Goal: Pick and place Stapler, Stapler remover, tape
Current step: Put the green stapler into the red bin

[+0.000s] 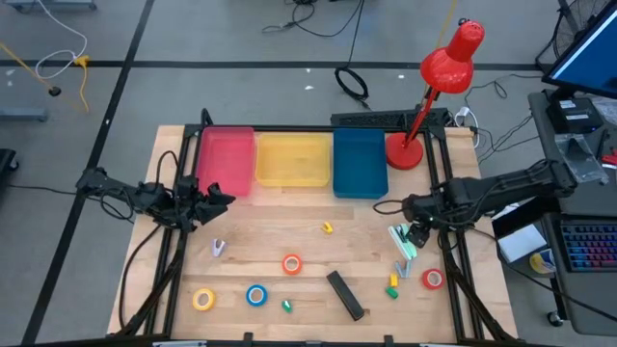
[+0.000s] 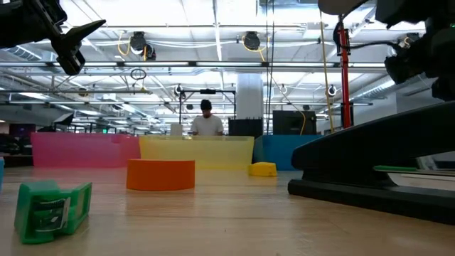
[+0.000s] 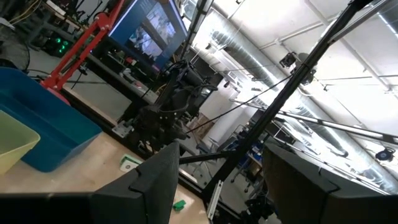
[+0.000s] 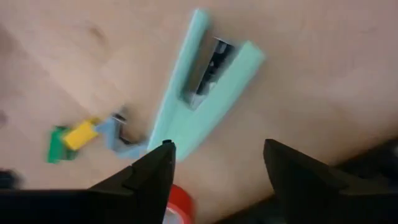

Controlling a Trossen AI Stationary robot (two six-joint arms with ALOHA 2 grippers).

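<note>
Left gripper waits near pink bin, fingers apart, holding nothing. Three bins: pink, yellow, blue. Four tape rolls on table: yellow, blue, orange, red. Two staplers: black, mint. Right gripper above mint stapler, fingers wide apart, empty.

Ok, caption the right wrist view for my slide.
Open right claw above a mint green stapler lying on the wooden table.

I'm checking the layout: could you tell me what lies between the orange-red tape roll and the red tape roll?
In the high view, the black stapler lies between the orange-red tape roll and the red tape roll.
</note>
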